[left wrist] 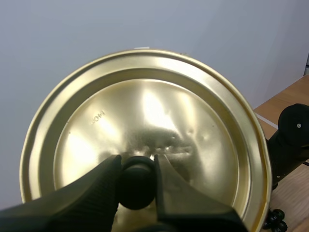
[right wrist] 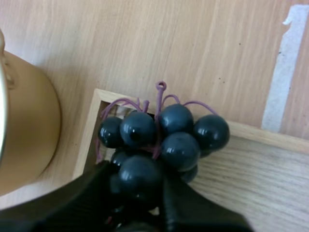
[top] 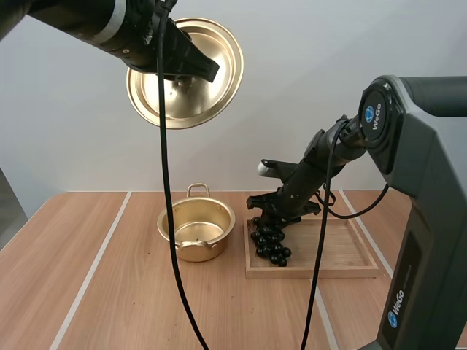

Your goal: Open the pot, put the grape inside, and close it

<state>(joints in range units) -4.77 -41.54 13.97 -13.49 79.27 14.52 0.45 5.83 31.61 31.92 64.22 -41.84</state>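
Left hand [left wrist: 137, 164] clamped on knob of lid [left wrist: 145, 106], aloft; right hand [right wrist: 137, 176] pinching grapes [right wrist: 176, 121] at tray [top: 343, 251] corner, beside open pot [top: 197, 251]

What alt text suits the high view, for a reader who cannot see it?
The left tool holds a round golden metal lid high above the wooden table. The right tool grips a bunch of dark round grapes at a shallow wooden tray, beside an open golden metal pot.
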